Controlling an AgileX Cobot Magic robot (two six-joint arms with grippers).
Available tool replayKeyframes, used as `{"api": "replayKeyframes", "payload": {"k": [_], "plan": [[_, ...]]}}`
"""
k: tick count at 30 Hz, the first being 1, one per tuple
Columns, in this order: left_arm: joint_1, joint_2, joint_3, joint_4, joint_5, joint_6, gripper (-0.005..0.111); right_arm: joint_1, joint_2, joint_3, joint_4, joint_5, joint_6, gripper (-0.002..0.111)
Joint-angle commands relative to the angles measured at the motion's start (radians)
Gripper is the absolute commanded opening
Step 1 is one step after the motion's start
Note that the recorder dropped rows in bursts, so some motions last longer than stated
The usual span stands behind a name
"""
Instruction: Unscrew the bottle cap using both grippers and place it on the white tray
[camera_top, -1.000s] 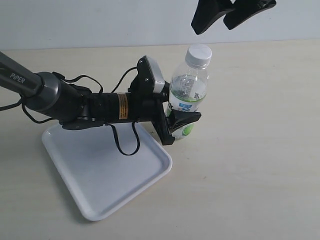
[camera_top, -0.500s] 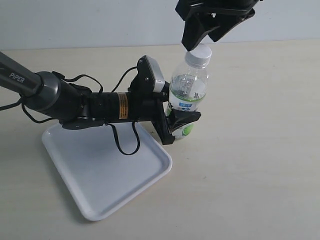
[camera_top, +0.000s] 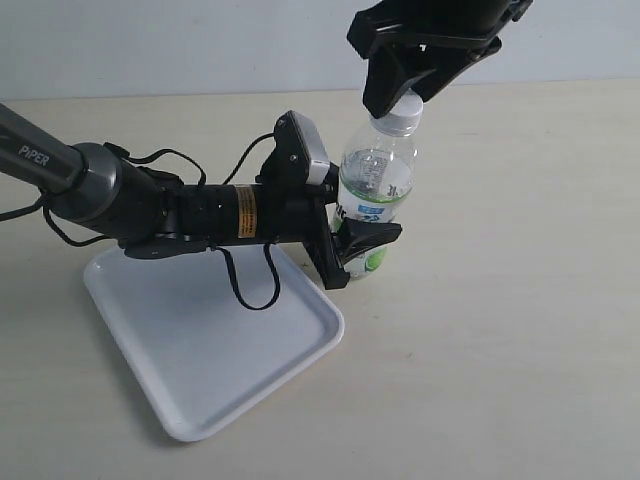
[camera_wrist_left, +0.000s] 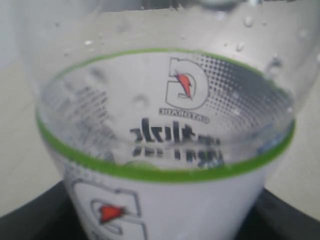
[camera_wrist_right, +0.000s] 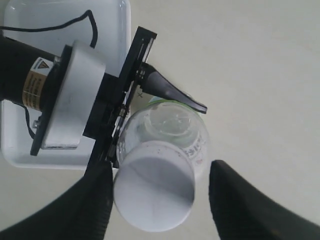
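Observation:
The bottle (camera_top: 375, 185) stands upright on the table beside the white tray (camera_top: 200, 370). My left gripper (camera_top: 362, 245) is shut on its lower, labelled part; the label fills the left wrist view (camera_wrist_left: 165, 150), with dark fingers (camera_wrist_left: 30, 220) at either side. The white bottle cap (camera_top: 404, 118) (camera_wrist_right: 154, 192) is on the neck. My right gripper (camera_top: 403, 92) (camera_wrist_right: 159, 200) hangs over it, open, its fingers (camera_wrist_right: 85, 210) straddling the cap. One finger is close against the cap's side; a gap shows at the other.
The tray lies at the front left, under the left arm (camera_top: 150, 205) and its loose cable (camera_top: 250, 295). Bare beige table surrounds the bottle to the right and front. A pale wall closes the back.
My right gripper has come down and left from the top edge until its open fingers straddle the cap. The left arm and bottle have not moved.

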Motion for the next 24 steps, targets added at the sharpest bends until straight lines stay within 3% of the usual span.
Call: {"api": "replayKeyframes", "payload": {"k": [1,8,11,17,24], "plan": [[-0.001,0.001,0.005,0.024,0.056,0.005,0.001,0.002,0.001,0.015,0.001,-0.003,-0.019,0.055],[-0.001,0.001,0.005,0.024,0.056,0.005,0.001,0.002,0.001,0.016,0.008,-0.003,-0.019,0.048],[-0.001,0.001,0.005,0.024,0.056,0.005,0.001,0.002,0.001,0.016,0.010,-0.003,-0.019,0.036],[-0.001,0.001,0.005,0.024,0.055,0.003,0.001,0.002,0.001,0.016,0.020,-0.003,-0.026,0.000],[-0.001,0.001,0.005,0.024,0.053,-0.028,0.001,0.002,0.001,0.013,0.020,-0.003,-0.202,0.000]]}}
